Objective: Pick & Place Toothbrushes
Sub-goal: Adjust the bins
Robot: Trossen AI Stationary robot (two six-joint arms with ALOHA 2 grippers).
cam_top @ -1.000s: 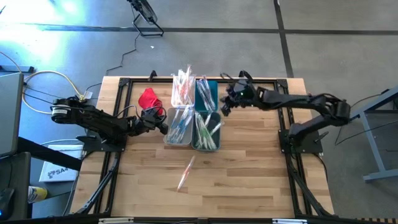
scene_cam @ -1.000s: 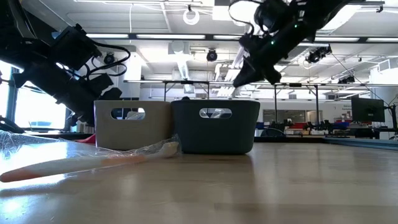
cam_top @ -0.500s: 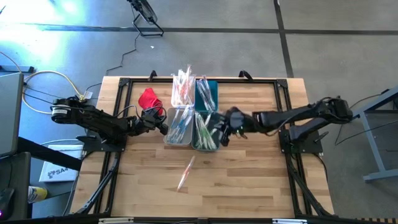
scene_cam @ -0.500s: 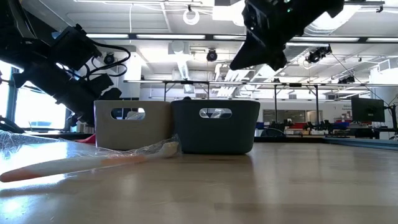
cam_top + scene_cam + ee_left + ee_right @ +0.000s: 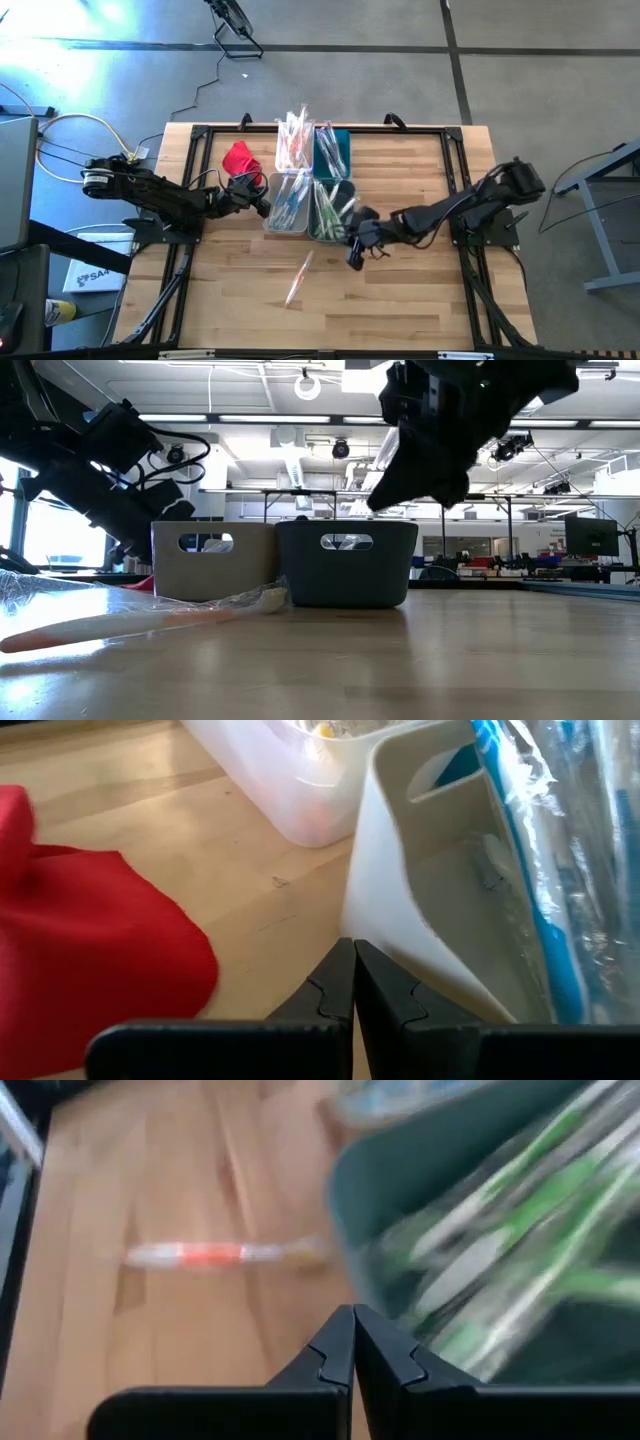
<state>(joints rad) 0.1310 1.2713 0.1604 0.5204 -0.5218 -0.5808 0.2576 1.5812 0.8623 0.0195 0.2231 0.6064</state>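
Swinging from behind the bins, the clenched, empty right gripper (image 5: 352,259) now hangs just beyond the dark green plastic bin (image 5: 331,211), approaching the lone orange-handled wrapped toothbrush (image 5: 298,277) nearby; it must open first. Left gripper (image 5: 264,207) waits clenched beside the grey-beige bin (image 5: 286,203).

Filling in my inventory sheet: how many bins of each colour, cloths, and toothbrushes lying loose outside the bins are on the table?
White bins: 1
Grey-beige bins: 1
Teal bins: 1
Dark green bins: 1
Red cloth: 1
Loose toothbrush: 1
Total: 6
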